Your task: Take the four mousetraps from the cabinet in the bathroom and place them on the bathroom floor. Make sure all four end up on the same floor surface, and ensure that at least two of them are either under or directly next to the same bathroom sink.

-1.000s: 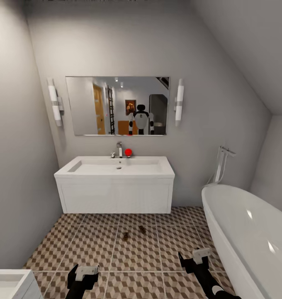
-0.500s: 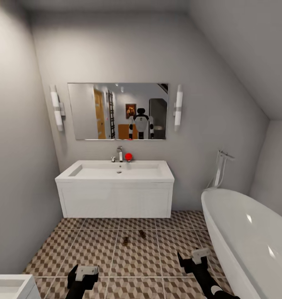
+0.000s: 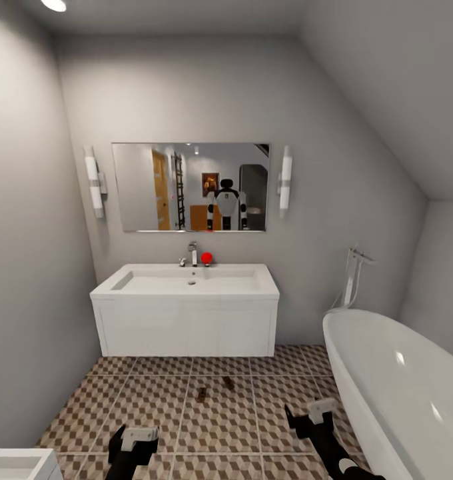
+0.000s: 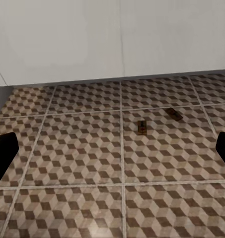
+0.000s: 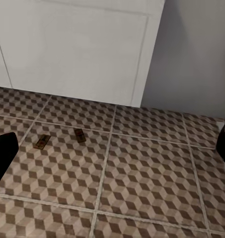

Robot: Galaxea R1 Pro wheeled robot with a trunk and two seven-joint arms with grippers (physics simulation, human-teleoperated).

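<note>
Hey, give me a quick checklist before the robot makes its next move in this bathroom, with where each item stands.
1. Mousetraps on the floor: two, one and another, lie on the tiled floor. Ok so far; four needed.
2. Near the sink: both lie just in front of the sink cabinet, not under it. Probably ok.
3. Same floor surface: both on the same patterned tiles. Ok.
4. Left gripper free: open, nothing between the fingers in the left wrist view. Ok.
5. Right gripper free: open, nothing held. Ok.
6. Remaining two mousetraps: cannot tell where they are.
7. Bathtub close beside the right arm: mind it when turning.
</note>
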